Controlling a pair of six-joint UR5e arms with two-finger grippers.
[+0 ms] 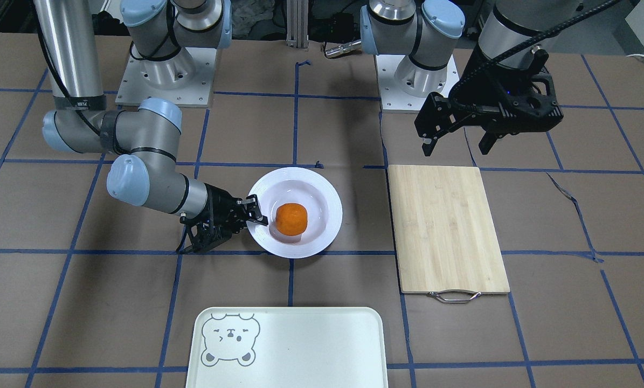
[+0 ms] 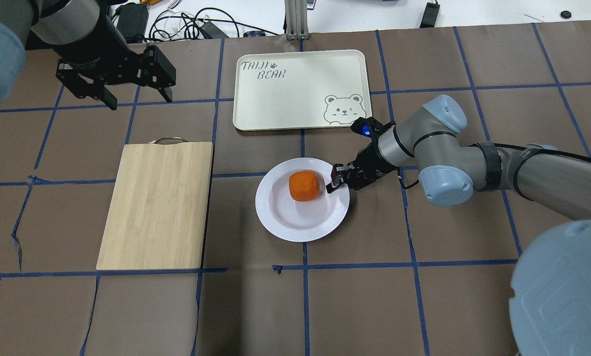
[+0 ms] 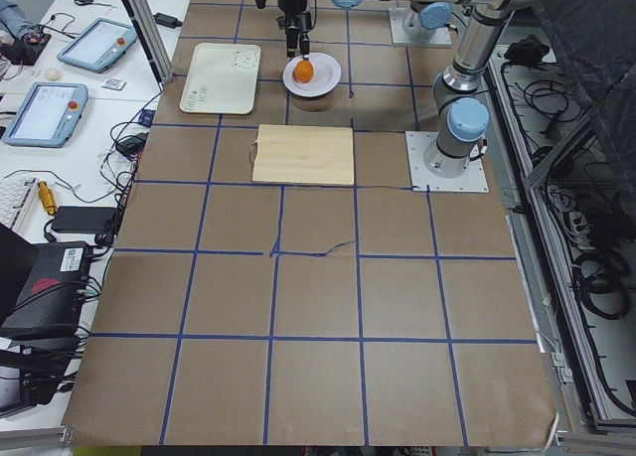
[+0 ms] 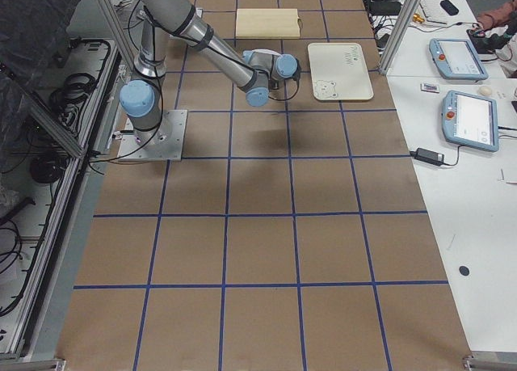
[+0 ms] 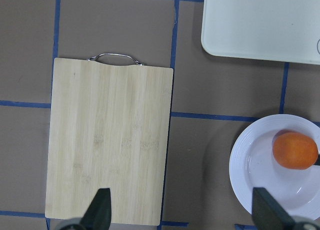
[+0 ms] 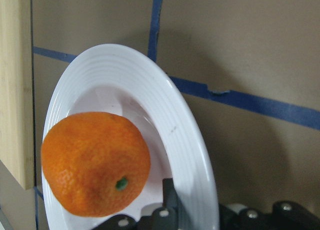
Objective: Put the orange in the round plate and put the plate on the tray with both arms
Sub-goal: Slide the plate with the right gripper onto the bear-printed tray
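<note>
The orange (image 1: 291, 219) (image 2: 303, 185) (image 6: 95, 162) lies in the sunken centre of the round plate (image 1: 326, 189) (image 2: 295, 228) (image 6: 181, 132), which rests on the table. My right gripper (image 1: 257, 213) (image 2: 335, 182) is at the plate's rim on the robot's right, shut on it, with one finger (image 6: 170, 195) over the inner side. My left gripper (image 1: 456, 144) (image 2: 139, 99) (image 5: 182, 212) hangs open and empty above the table, roughly over the cutting board. The tray (image 1: 289, 345) (image 2: 285, 99) lies bare, just past the plate.
A bamboo cutting board (image 1: 445, 226) (image 2: 157, 202) (image 5: 107, 140) with a metal handle lies to the robot's left of the plate. Blue tape lines cross the brown table cover. Tablets and cables sit on a side bench (image 4: 460, 80).
</note>
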